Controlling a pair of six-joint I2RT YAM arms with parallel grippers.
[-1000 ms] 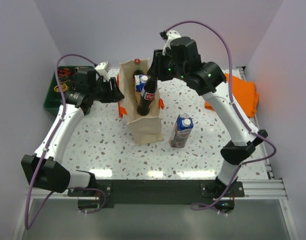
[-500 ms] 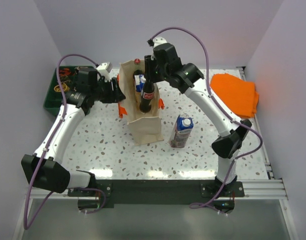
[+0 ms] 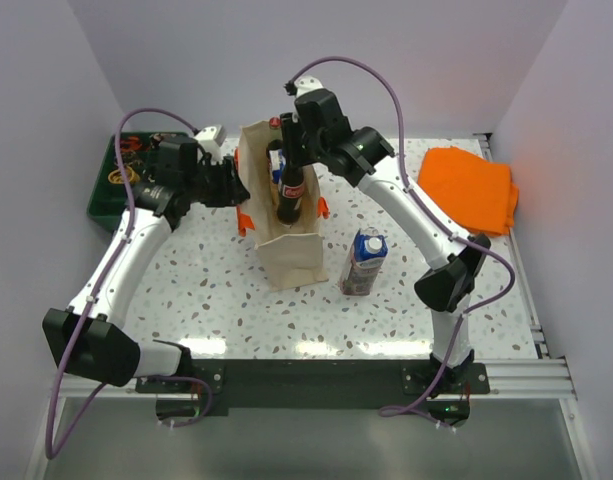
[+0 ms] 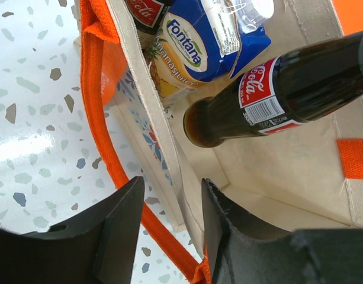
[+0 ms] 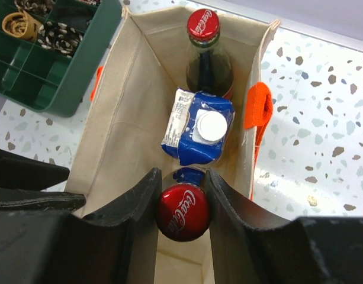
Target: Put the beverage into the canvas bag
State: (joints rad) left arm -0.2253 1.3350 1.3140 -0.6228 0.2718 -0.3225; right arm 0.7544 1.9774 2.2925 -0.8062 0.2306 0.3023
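The beverage is a dark cola bottle (image 3: pixel 291 190) with a red cap (image 5: pixel 183 212). My right gripper (image 5: pixel 182 177) is shut on its neck just under the cap and holds it in the mouth of the canvas bag (image 3: pixel 286 250). Its lower half (image 4: pixel 288 89) hangs inside the bag (image 4: pixel 276 171), clear of the floor. Inside stand another cola bottle (image 5: pixel 203 26) and a blue juice carton (image 5: pixel 199 127). My left gripper (image 4: pixel 172 183) is open and straddles the bag's left wall and orange handle (image 4: pixel 101 71), with a gap on the outer side.
A second blue juice carton (image 3: pixel 363 262) stands on the table right of the bag. A folded orange cloth (image 3: pixel 471 188) lies at the back right. A green compartment tray (image 3: pixel 106 195) sits at the back left, beside my left arm.
My right arm has lowered the cola bottle further into the bag. The left jaws have narrowed slightly around the wall.
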